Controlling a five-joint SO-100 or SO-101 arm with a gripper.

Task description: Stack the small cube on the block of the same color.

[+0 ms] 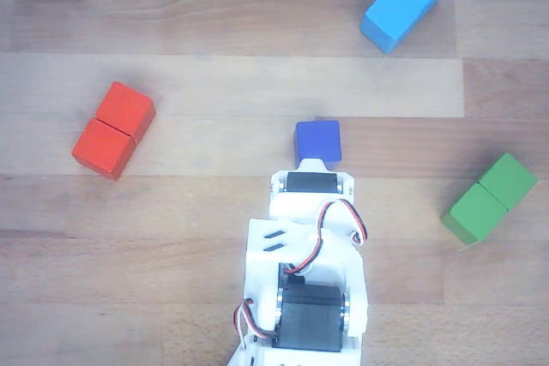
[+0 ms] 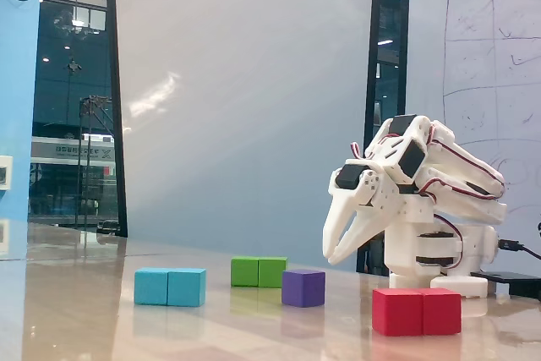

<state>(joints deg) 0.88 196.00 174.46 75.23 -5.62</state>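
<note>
The pincer [image 2: 332, 257] hangs just above the cube [image 2: 303, 287], jaws seemingly a little apart and empty, while the blue block [image 2: 170, 287] sits well apart on the bench [image 2: 84, 319].

The wooden table [image 1: 214, 66] carries the small cube [image 1: 317, 141] and light blue [image 1: 403, 3], red [image 1: 113, 129] and green [image 1: 489, 198] blocks.

The folded arm's claw [image 2: 336, 253] hangs downward, slightly parted, holding nothing.

In the other view, the small cube [image 1: 317, 141] is sitting centrally, the block of the same color [image 1: 403, 3] lying beyond it to the right.
</note>
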